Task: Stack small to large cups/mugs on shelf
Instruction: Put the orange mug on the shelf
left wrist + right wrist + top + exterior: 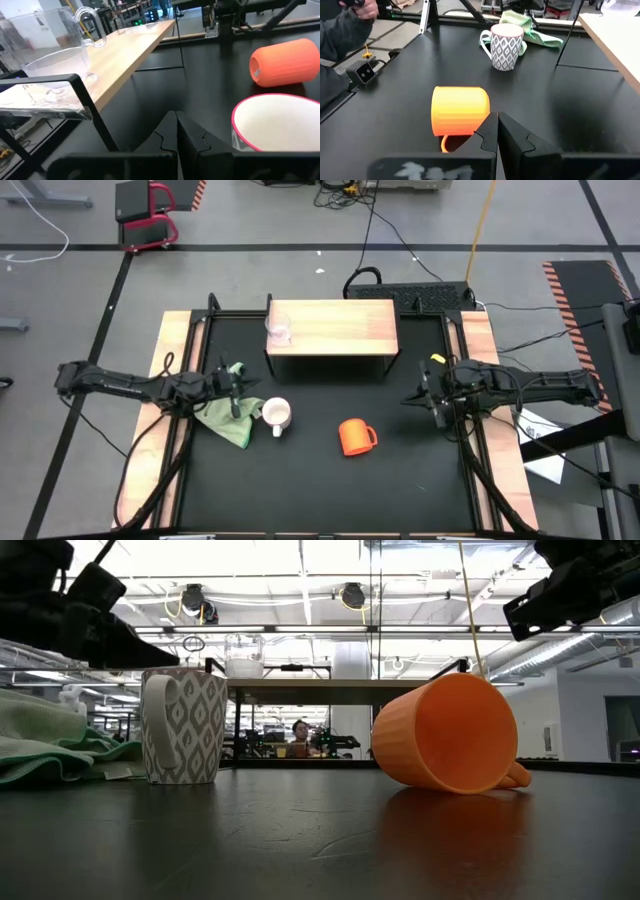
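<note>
The small clear glass cup (278,330) stands on the left end of the shelf (335,326), a wooden top on black legs. The patterned white mug (277,416) stands upright on the black table. The orange mug (356,436) lies on its side to its right, handle toward the right arm. My left gripper (237,387) is shut and hovers over the green cloth (228,418), just left of the white mug (280,120). My right gripper (418,396) is shut and hovers to the right of the orange mug (460,110).
The green cloth (50,740) lies crumpled at the table's left, beside the white mug (185,725). Bare black table lies between the mugs and the shelf. A person's sleeve (342,27) and a small camera (364,73) show at the table's near edge.
</note>
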### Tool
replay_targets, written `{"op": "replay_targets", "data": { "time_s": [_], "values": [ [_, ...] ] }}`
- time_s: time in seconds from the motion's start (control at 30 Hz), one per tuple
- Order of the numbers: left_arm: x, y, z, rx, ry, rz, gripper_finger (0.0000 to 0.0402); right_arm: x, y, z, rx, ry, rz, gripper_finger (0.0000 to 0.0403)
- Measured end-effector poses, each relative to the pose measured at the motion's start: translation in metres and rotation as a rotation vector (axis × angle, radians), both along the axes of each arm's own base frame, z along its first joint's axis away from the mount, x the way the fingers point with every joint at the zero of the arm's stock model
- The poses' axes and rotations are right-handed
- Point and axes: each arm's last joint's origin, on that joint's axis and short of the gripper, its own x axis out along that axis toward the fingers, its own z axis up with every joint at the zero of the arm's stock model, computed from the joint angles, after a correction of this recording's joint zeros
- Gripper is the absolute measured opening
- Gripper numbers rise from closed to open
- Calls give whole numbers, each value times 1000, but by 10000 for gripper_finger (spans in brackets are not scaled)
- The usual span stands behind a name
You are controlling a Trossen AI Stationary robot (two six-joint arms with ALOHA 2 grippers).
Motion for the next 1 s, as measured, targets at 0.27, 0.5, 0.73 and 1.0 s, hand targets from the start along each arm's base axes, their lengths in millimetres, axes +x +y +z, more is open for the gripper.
{"op": "replay_targets", "data": {
  "time_s": [0.27, 0.5, 0.73, 1.0],
  "values": [
    [-1, 0, 1, -3, -15, 0, 0, 1, 0, 2, 3, -17, 1, 0],
    [-1, 0, 1, -6, -13, 0, 0, 12, 15, 9, -78, -123, 126, 0],
    [-1, -1, 1, -15, -11, -25, 0, 28, 29, 21, -120, -206, 143, 0],
    [-1, -1, -1, -14, 2, -26, 1, 47, 47, 11, -103, -115, 114, 0]
  ]
}}
